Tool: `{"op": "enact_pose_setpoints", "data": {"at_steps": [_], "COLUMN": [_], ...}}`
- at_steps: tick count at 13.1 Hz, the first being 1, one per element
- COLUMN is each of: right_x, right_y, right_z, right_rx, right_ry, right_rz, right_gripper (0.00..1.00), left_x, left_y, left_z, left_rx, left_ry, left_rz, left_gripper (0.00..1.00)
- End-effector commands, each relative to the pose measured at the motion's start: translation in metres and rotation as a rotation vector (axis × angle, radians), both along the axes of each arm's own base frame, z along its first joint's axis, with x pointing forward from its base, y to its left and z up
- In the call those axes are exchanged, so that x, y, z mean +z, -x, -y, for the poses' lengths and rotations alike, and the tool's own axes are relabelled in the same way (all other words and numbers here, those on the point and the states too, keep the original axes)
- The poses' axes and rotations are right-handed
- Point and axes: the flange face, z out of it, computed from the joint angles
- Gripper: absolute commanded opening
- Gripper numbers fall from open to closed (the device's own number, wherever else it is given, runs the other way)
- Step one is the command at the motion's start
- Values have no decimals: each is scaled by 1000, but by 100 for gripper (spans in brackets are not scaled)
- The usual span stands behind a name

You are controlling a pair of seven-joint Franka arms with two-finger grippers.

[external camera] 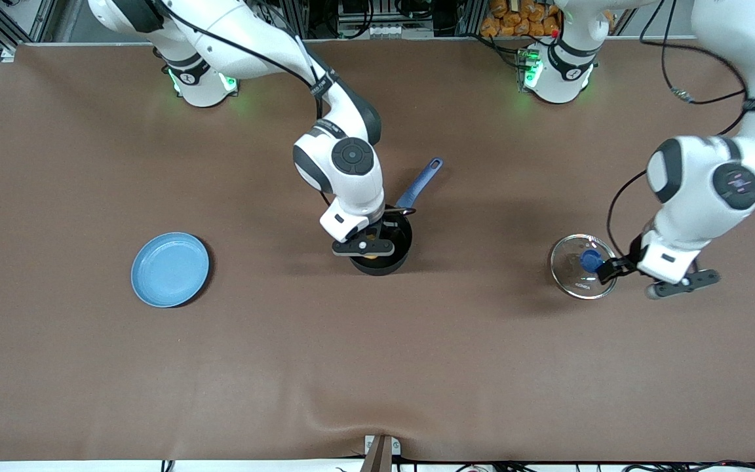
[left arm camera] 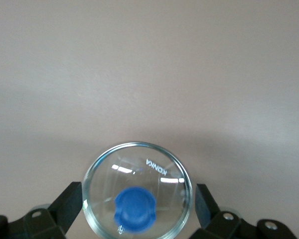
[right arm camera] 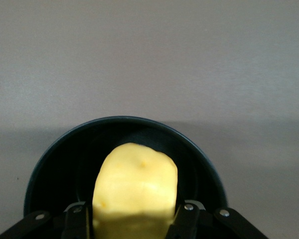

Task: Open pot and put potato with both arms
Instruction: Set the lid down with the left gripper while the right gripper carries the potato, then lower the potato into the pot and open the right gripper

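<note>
— So where is the potato (right arm camera: 135,191) relative to the right gripper (external camera: 372,240)?
— Clamped between its 2 fingers (right arm camera: 75,219). That gripper hangs directly over the open pot (external camera: 396,257), and in the right wrist view the yellow potato fills the gap between the fingers with the black pot bowl below it.
— And the pot itself?
— Mid-table, its blue handle (external camera: 421,184) pointing toward the robots' bases.
— The lid (external camera: 575,270)?
— It lies flat on the brown table (external camera: 377,367) toward the left arm's end, blue knob (external camera: 590,260) up. The left gripper (external camera: 615,268) is right above it, fingers (left arm camera: 69,204) spread wide, 1 on each side of the glass rim, gripping nothing.
— Anything else?
— 1 light-blue plate (external camera: 170,269) toward the right arm's end.
</note>
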Motion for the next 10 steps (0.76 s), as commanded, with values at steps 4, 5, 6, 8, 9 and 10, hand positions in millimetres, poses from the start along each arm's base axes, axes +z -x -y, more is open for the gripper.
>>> {"op": "enact_pose_setpoints", "data": {"at_steps": [4, 5, 6, 8, 9, 10], "right_x": [-43, -49, -54, -62, -62, -62], "right_y": [1, 2, 2, 1, 0, 1], "right_z": [-6, -7, -7, -6, -5, -5], "right_rx": [3, 5, 0, -43, -45, -48], "right_ry": [22, 17, 12, 6, 4, 4], "right_rz": [-2, 2, 3, 2, 2, 0], "right_gripper": [0, 0, 0, 27, 49, 80], "left_x": [145, 165, 180, 200, 213, 220], "left_y": [12, 21, 26, 34, 40, 44], "left_z": [43, 46, 49, 48, 48, 49], "left_rx": [-72, -92, -129, -141, -143, -146], "left_ry": [0, 16, 14, 11, 9, 7], "left_rz": [-79, -69, -57, -109, -129, -148], "left_gripper": [100, 100, 100, 100, 100, 100]}}
